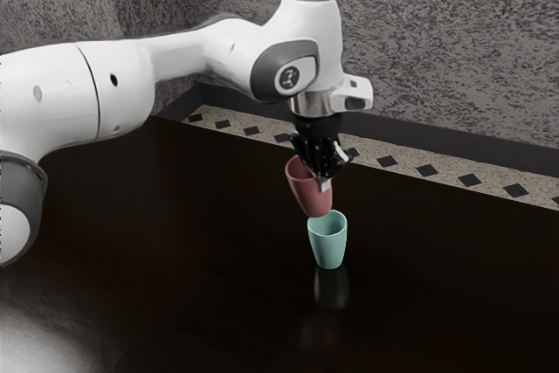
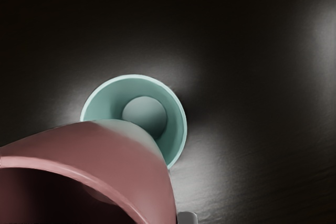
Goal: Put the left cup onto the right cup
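From the exterior view's left the white jointed robot arm (image 1: pixel 131 76) reaches over the dark glossy bench (image 1: pixel 157 251) and bends down at its wrist. Its black jaws are clamped on the rim of the dusky-red tapered plastic cup (image 1: pixel 307 191), pinching the wall on the side toward the exterior view's right. This cup hangs clear of the bench, slightly tilted, with its mouth toward the hand. Just below it the pale teal tapered plastic cup (image 1: pixel 328 240) stands upright on the bench, mouth open. The red base sits right at the teal rim's left part; I cannot tell whether they touch. In the wrist view the red wall looms close under the hand and overlaps the teal mouth beneath. Further right, a speckled border with dark diamond tiles (image 1: pixel 428 169) runs along the bench's far edge
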You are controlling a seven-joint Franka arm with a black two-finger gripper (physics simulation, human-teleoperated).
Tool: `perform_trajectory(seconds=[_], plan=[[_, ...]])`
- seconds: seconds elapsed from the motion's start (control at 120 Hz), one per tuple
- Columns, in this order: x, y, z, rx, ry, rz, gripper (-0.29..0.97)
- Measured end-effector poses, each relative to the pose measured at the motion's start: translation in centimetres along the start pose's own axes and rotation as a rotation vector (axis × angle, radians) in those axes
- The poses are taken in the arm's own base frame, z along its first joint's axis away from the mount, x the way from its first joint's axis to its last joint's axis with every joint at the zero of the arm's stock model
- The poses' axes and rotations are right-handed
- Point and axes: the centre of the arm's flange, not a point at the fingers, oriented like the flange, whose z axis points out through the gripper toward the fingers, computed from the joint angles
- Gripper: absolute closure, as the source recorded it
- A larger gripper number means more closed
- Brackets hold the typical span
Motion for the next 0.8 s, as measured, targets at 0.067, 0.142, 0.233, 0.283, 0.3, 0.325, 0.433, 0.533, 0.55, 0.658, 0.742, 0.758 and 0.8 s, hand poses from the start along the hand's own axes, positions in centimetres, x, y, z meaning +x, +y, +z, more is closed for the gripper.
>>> perform_trajectory(seconds=[0.067, 0.142, 0.233, 0.283, 0.3, 0.325, 0.433, 0.533, 0.55, 0.658, 0.742, 0.758, 0.8], plan=[[0.1, 0.1, 0.3, 0.000, -0.003, 0.001, 0.78], [0.3, 0.4, 0.8, -0.001, -0.010, 0.006, 0.78], [0.5, 0.7, 1.0, -0.002, -0.010, 0.011, 0.78], [0.6, 0.7, 1.1, -0.003, -0.009, 0.011, 0.78], [0.6, 0.7, 1.1, -0.003, -0.010, 0.012, 0.78], [0.6, 0.8, 1.2, -0.003, -0.011, 0.012, 0.78], [0.7, 0.8, 1.6, -0.003, -0.016, 0.013, 0.78], [0.9, 1.0, 1.7, -0.004, -0.014, 0.014, 0.78], [1.0, 1.0, 1.7, -0.004, -0.014, 0.014, 0.78], [1.1, 1.0, 2.0, -0.004, -0.016, 0.016, 0.78], [1.2, 1.1, 2.2, -0.004, -0.018, 0.016, 0.78], [1.2, 1.1, 2.2, -0.004, -0.018, 0.016, 0.78], [1.2, 1.1, 2.3, -0.005, -0.020, 0.017, 0.78]])
